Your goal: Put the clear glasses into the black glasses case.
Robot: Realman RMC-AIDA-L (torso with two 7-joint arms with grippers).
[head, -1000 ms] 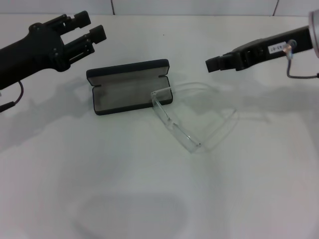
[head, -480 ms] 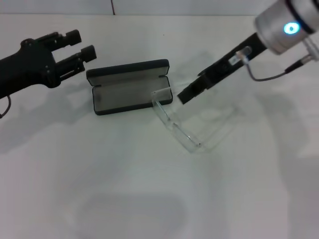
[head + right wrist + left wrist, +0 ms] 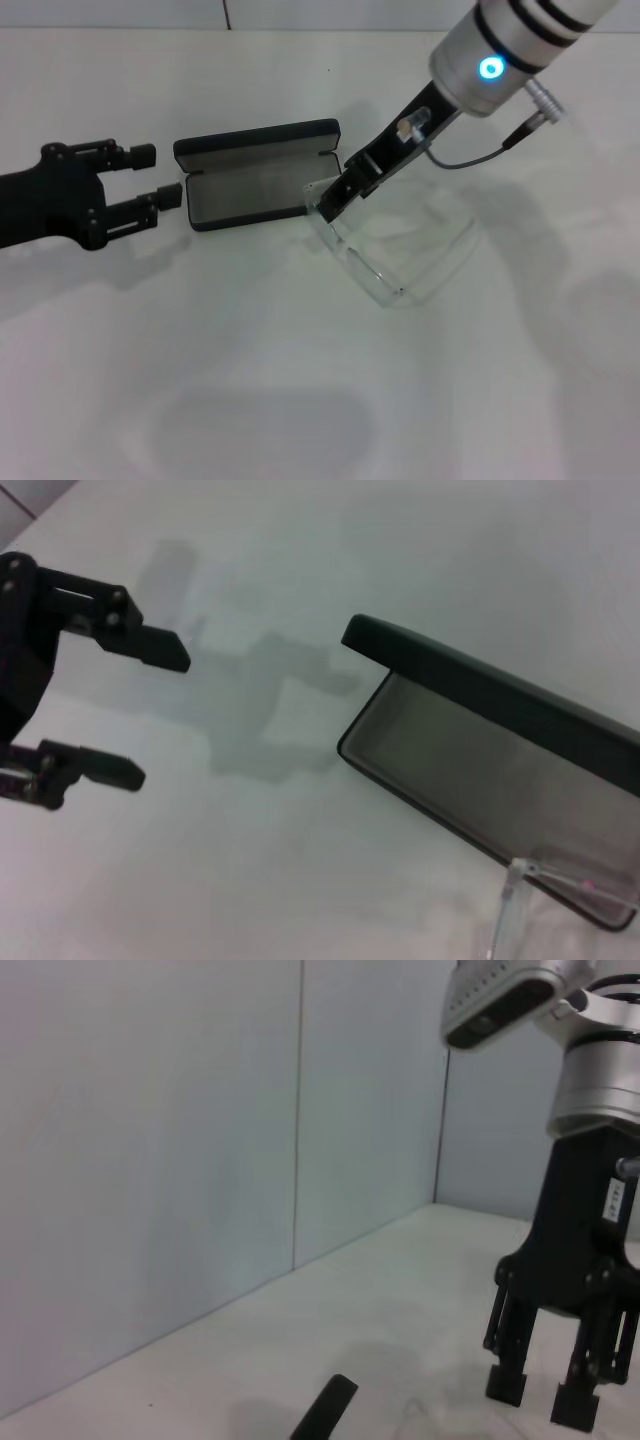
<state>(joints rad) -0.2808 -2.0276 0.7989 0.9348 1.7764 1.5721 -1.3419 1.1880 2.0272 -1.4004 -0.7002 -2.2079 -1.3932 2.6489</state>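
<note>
The black glasses case [image 3: 258, 178] lies open on the white table, grey lining up, its lid raised at the far side; it also shows in the right wrist view [image 3: 470, 730]. The clear glasses [image 3: 372, 262] lie just right of it, arms unfolded, one end [image 3: 512, 900] resting on the case's right front corner. My right gripper [image 3: 334, 201] hangs directly over that end; in the left wrist view [image 3: 545, 1400] its fingers stand apart, holding nothing. My left gripper [image 3: 158, 176] is open, level with the case's left end and a short gap away.
Bare white table [image 3: 300, 380] spreads in front of the case and glasses. A pale wall [image 3: 200, 1140] borders the far edge. The right arm's cable [image 3: 470, 160] loops above the glasses.
The right arm swung in from the far right and came down over the glasses' end at the case. The left gripper moved forward, from behind the case to beside its left end.
</note>
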